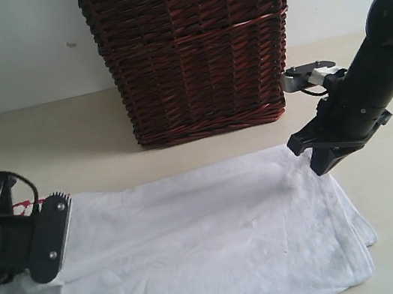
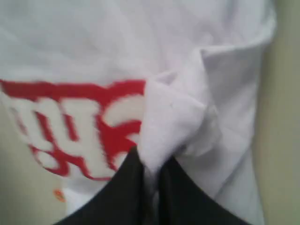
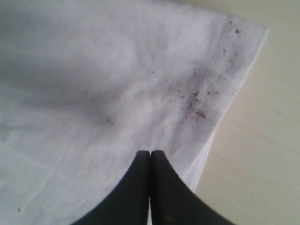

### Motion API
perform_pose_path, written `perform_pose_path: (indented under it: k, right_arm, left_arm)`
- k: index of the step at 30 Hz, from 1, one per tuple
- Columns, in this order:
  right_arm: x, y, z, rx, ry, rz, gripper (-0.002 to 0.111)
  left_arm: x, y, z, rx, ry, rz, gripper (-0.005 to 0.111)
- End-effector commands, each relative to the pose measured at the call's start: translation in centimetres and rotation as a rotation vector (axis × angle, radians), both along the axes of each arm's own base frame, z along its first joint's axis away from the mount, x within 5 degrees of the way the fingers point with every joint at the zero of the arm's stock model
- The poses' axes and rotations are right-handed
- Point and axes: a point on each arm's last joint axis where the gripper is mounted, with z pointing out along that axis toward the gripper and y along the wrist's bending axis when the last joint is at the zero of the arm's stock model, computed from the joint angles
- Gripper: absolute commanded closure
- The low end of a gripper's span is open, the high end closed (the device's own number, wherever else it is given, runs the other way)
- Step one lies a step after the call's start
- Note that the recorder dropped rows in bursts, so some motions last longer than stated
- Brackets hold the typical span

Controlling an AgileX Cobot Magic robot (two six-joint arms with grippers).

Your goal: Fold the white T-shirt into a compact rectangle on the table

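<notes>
The white T-shirt lies on the table as a long flat band running left to right. Its red-outlined lettering and a small orange tag show in the left wrist view. My left gripper sits at the shirt's left end, shut on a raised pinch of white cloth. My right gripper is over the shirt's far right corner. Its jaws are pressed together, with the tips at the cloth just inside the speckled hem. I see no cloth between them.
A tall dark brown wicker basket stands on the table just behind the shirt. A small wrist camera sits to the right of the basket, on my right arm. Bare tabletop shows right of the shirt's hem.
</notes>
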Motion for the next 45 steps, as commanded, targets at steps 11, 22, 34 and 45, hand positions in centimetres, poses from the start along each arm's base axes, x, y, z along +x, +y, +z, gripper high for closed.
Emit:
perform_pose_path:
  k: [11,22,34,45]
  right_arm:
    - [0.3,0.0,0.7,0.003,-0.044,0.026,0.108]
    - [0.4,-0.1,0.7,0.0,-0.047,0.027,0.108]
    - [0.4,-0.1,0.7,0.0,-0.047,0.027,0.108]
    - [0.4,-0.1,0.7,0.002,-0.054,0.022,0.108]
  left_arm:
    - [4.0,0.7,-2.4,-0.189,-0.135,0.057,0.055]
    - [6.2,1.3,-0.5,-0.47,-0.342,0.163,0.057]
    - [5.2,1.7,3.4,-0.618,-0.431,0.319,0.057]
    - [4.9,2.2,0.4,-0.532,-0.259,0.469,0.089]
